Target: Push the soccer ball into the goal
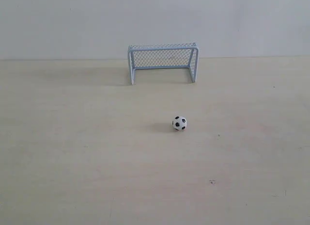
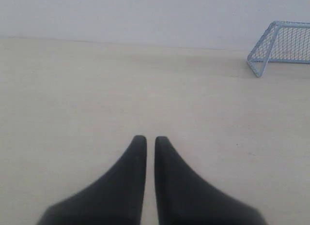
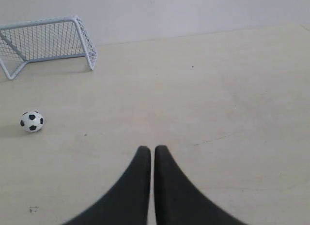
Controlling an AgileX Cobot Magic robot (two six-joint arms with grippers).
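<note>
The soccer ball (image 1: 179, 123) is sitting on the bench (image 1: 72, 162) well short of the goal (image 1: 163, 58), the left pincer (image 2: 150, 140) and right pincer (image 3: 152, 152) are hanging closed and empty, and any off-centre nudge is risking a roll wide.

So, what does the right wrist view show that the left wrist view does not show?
Only the right wrist view shows the soccer ball, lying on the table apart from the goal, and the right gripper, shut. Only the left wrist view shows the left gripper, also shut. Both show the goal, the table and the pale wall, though the left view catches just one end of the goal.
</note>
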